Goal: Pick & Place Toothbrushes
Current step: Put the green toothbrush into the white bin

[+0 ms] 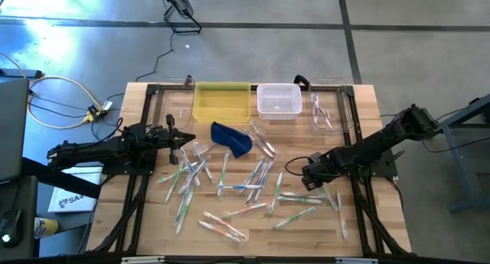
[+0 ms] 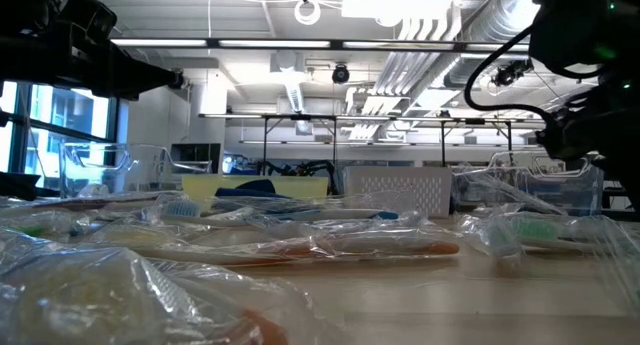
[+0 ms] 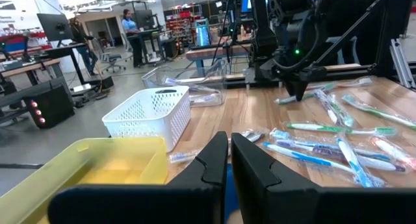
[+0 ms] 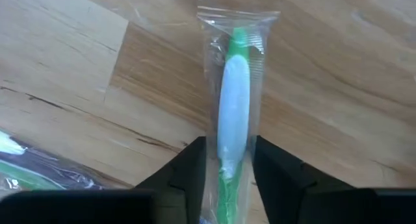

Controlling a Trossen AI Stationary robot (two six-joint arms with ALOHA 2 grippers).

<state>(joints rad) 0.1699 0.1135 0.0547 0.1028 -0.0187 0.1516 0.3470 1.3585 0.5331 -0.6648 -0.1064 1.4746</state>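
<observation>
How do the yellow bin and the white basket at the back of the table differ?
The yellow bin has solid, see-through walls; the white basket has perforated, opaque walls. The yellow bin is wider and sits to the left; the white basket is smaller and sits to its right, with a gap between them. Both are open-topped, rectangular, and stand upright at the table's far edge.

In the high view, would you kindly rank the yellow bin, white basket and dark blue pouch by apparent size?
1. yellow bin, largest.
2. white basket, a little smaller.
3. dark blue pouch, close to the basket; their order is unsure.
</observation>
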